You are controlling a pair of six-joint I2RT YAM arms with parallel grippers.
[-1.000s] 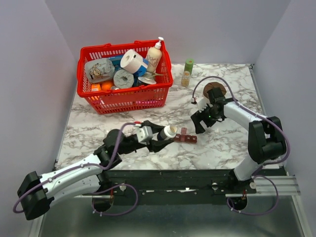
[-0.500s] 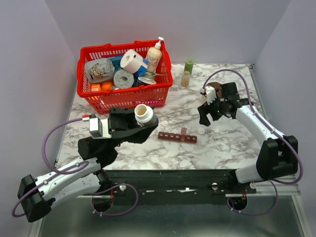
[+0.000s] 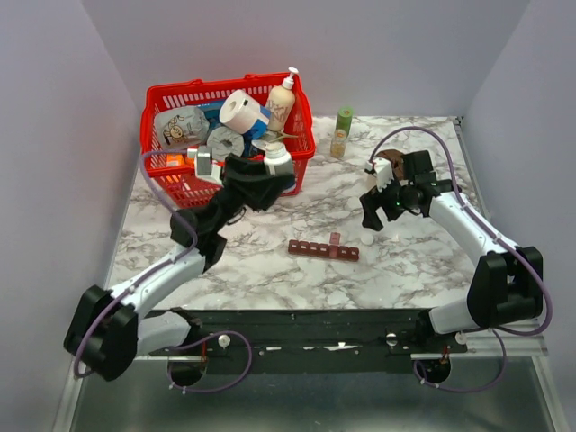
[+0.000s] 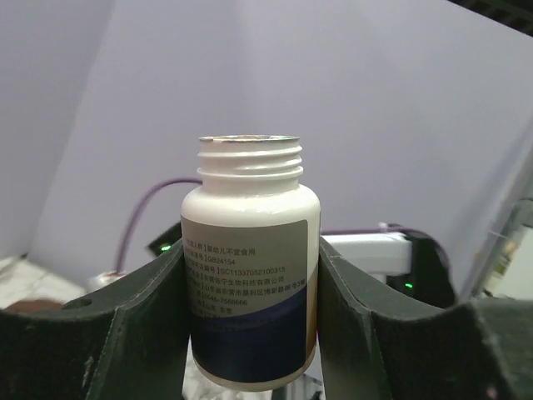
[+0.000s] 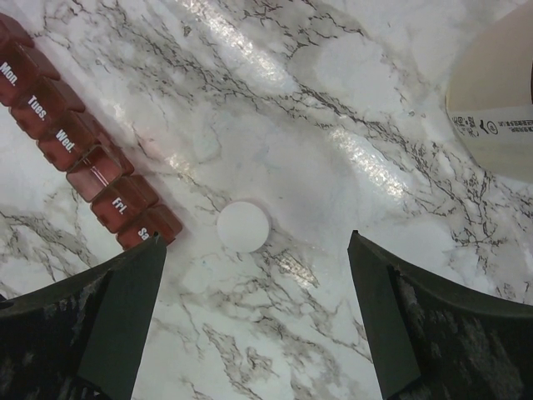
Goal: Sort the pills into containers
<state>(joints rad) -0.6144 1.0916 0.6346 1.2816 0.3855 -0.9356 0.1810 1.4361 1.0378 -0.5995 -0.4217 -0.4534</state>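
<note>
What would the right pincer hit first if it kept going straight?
Likely the small white disc on the marble table, lying almost centred below the open right pincer; depth is unclear.

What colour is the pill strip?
The pill strip is dark red with white day labels; clearest in right wrist view.

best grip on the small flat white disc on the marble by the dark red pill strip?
Pinch the small flat white disc by its rim, across the diameter, coming straight down. It lies flat, so only the edge gives purchase. The dark red pill strip ends close beside it, so probably pinch clear of that side.
</note>
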